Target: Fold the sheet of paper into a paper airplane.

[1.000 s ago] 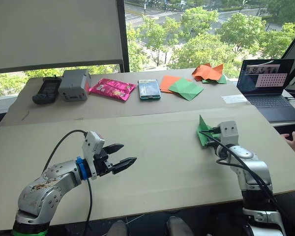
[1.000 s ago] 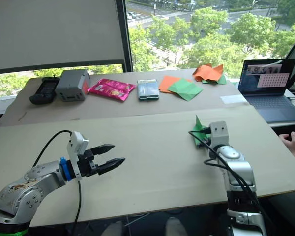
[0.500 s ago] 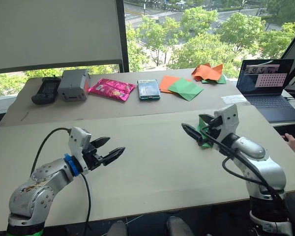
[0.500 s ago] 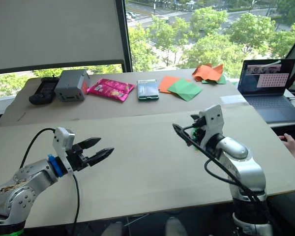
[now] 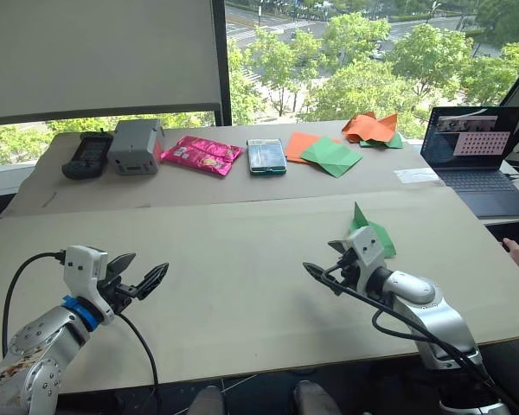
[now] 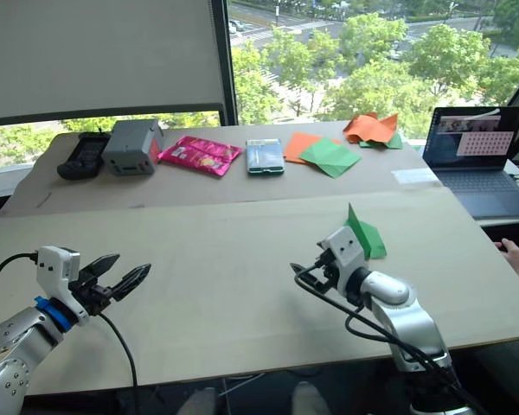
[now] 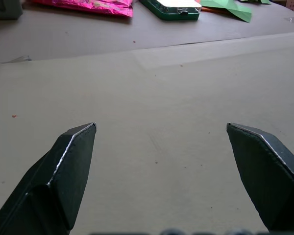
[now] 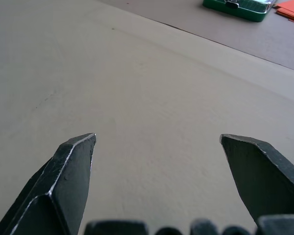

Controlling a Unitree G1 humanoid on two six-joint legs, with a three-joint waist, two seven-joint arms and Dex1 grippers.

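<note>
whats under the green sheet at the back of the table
The flat green sheet lies on top of an orange sheet, covering its right part. Only the orange sheet's left side shows; whatever else lies beneath is covered.

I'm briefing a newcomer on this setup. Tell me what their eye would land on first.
First, the folded bright green paper airplane lying on the near table, just beyond the right tool, which is open and holds nothing. Next, the left tool, also open, low at the table's near left. Then the pink foil packet and crumpled orange paper along the far table.
</note>
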